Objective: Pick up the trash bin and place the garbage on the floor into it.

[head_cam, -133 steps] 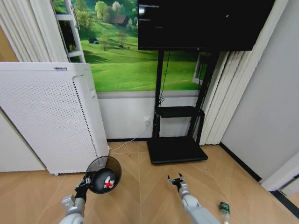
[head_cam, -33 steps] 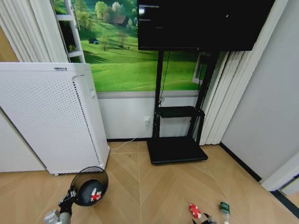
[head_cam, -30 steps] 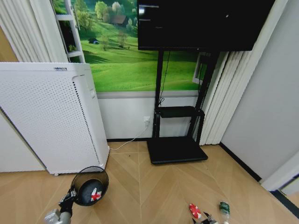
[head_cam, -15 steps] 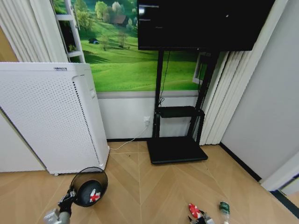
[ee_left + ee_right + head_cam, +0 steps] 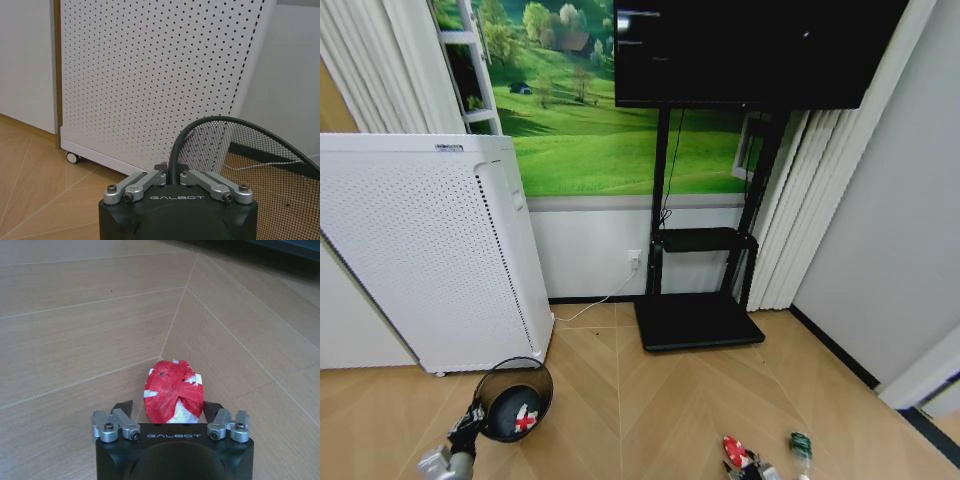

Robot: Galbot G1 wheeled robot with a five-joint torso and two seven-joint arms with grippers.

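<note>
Right gripper (image 5: pixel 173 409): down at the floor (image 5: pixel 75 330), jaws spread wide to either side of a crumpled red-and-white wrapper (image 5: pixel 174 396), one dark fingertip (image 5: pixel 123 407) on each flank; whether the pads already touch it cannot be told. Wrapper: judged very light, soft and springy, likely to crush under the squeeze and slip if caught only by a loose fold; best taken across its thick middle. Small green-labelled bottle (image 5: pixel 801 444): lying on the floor just beside the wrapper, apart from it.

Left gripper (image 5: pixel 172 176): closed on the thin rim of the black mesh bin (image 5: pixel 240 165), held tilted off the floor near the white perforated appliance (image 5: pixel 150 75); one red-and-white piece (image 5: pixel 525 420) lies inside. Bin: judged light, stiff, rim the natural hold.
</note>
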